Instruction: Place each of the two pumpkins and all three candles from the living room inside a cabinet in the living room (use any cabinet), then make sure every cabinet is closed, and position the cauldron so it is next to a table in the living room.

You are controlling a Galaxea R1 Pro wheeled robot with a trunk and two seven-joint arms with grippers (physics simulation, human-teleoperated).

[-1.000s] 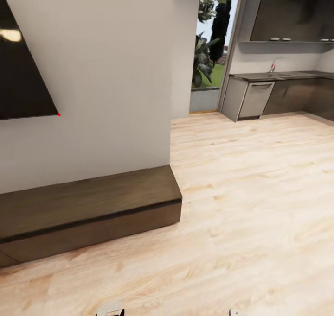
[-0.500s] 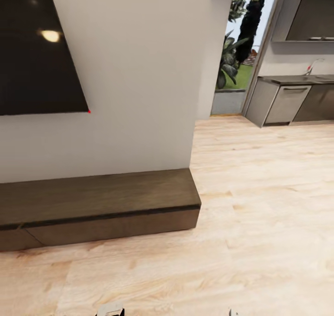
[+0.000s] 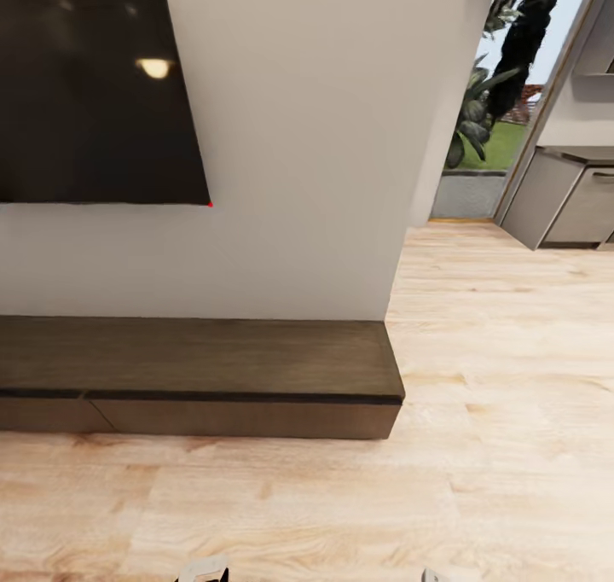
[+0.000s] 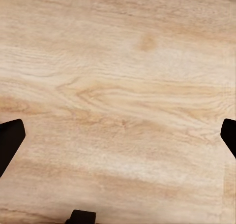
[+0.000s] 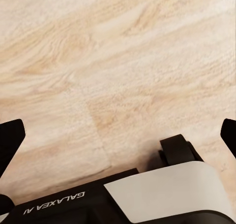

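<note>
The cabinet [image 3: 196,377] faces you in the head view: long, low, dark-brown wood, drawers shut, against the white wall [image 3: 298,181] under a black TV screen [image 3: 94,96]. Pale wood floor [image 3: 477,445] lies bare before it; grey kitchen cupboards [image 3: 567,206] sit far right. Since a second ago your view has swung left. Left wrist view: left gripper [image 4: 118,135] spread wide over floorboards. Right wrist view: right gripper [image 5: 118,135] likewise spread, above the robot's base [image 5: 162,194].

Cabinet [image 3: 196,377] and wall screen [image 3: 94,96] cut off at left edge; kitchen units [image 3: 571,206] cropped at right
</note>
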